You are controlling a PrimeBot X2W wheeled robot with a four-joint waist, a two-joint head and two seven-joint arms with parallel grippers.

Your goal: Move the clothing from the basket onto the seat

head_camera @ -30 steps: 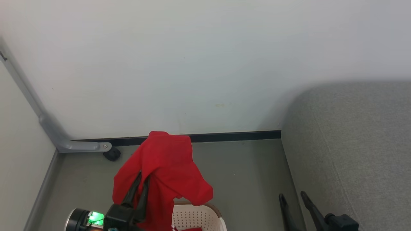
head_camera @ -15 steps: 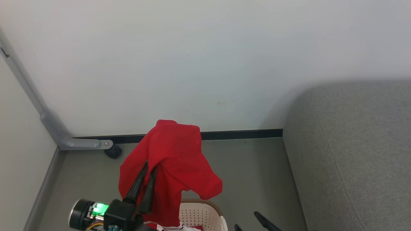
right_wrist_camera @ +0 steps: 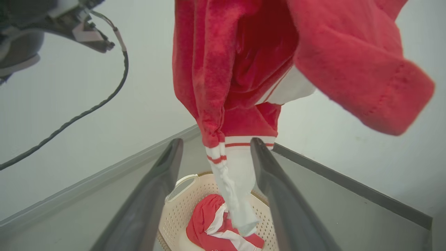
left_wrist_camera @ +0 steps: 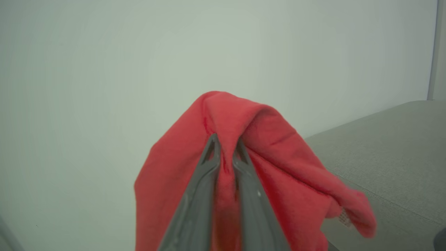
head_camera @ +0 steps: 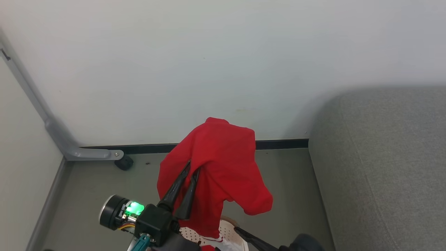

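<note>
A red piece of clothing (head_camera: pixel 223 167) hangs in the air over the basket (head_camera: pixel 228 232), and my left gripper (head_camera: pixel 193 167) is shut on its upper fold. In the left wrist view both fingers pinch the red cloth (left_wrist_camera: pixel 278 164) near its top, gripper (left_wrist_camera: pixel 225 143). My right gripper (right_wrist_camera: pixel 215 144) stands open below the garment, and the garment's white, red-striped cuff (right_wrist_camera: pixel 233 181) dangles between its fingers. One right finger (head_camera: pixel 249 237) shows at the bottom of the head view. A second red-and-white garment (right_wrist_camera: pixel 209 223) lies in the cream basket (right_wrist_camera: pixel 177 209). The grey seat (head_camera: pixel 383 167) is to the right.
A pale wall with a dark skirting strip (head_camera: pixel 278 143) runs behind. A grey metal leg with a black castor (head_camera: pixel 123 162) stands at the left corner. Grey floor (head_camera: pixel 289 188) lies between the basket and the seat. My left arm's wrist and cable (right_wrist_camera: pixel 69 118) cross the right wrist view.
My left gripper has carried the red garment up and to the right, toward the seat. My right gripper has swung left from beside the seat to under the hanging garment.
</note>
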